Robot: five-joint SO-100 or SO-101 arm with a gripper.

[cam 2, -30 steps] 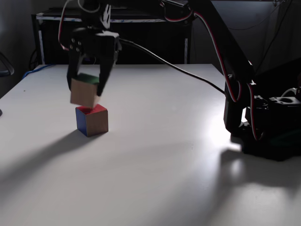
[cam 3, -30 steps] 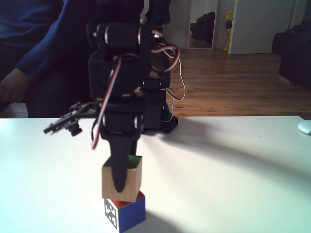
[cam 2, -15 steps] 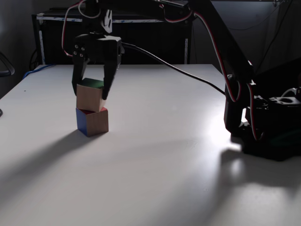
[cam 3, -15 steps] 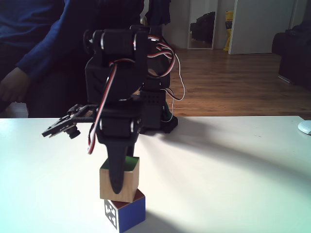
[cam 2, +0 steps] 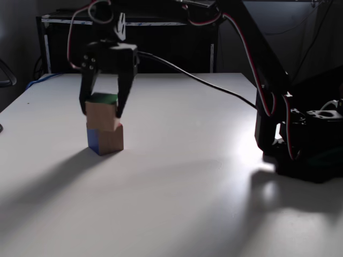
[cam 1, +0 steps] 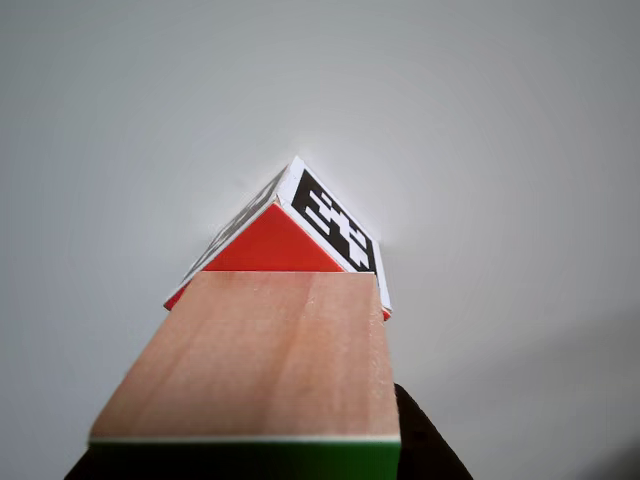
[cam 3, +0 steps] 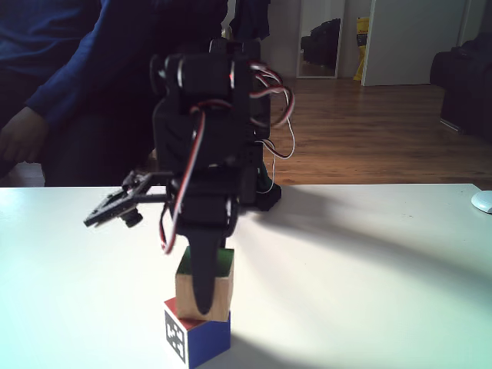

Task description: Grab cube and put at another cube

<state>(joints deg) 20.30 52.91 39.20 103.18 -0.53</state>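
The cube (cam 2: 102, 113), light wood with a green top, sits on another cube (cam 2: 110, 140), slightly skewed and overhanging one edge. My gripper (cam 2: 102, 113) reaches down from above with a finger on each side of the cube and is opening around it. In a fixed view from the front, one finger (cam 3: 204, 284) crosses the cube (cam 3: 221, 296), and another cube (cam 3: 209, 342) shows a blue face and a black-and-white marker. In the other view the cube (cam 1: 260, 350) covers most of the red top of another cube (cam 1: 275, 245).
The arm's base (cam 2: 305, 144) stands at the right of the white table (cam 2: 187, 187), and a black cable (cam 2: 203, 80) hangs across the back. A person in a blue sleeve (cam 3: 46, 77) sits behind the table. A white object (cam 3: 483, 201) lies at the right edge.
The gripper has lowered the cube from a tilted hover onto another cube. The cube now rests flatter and lower on the red top.
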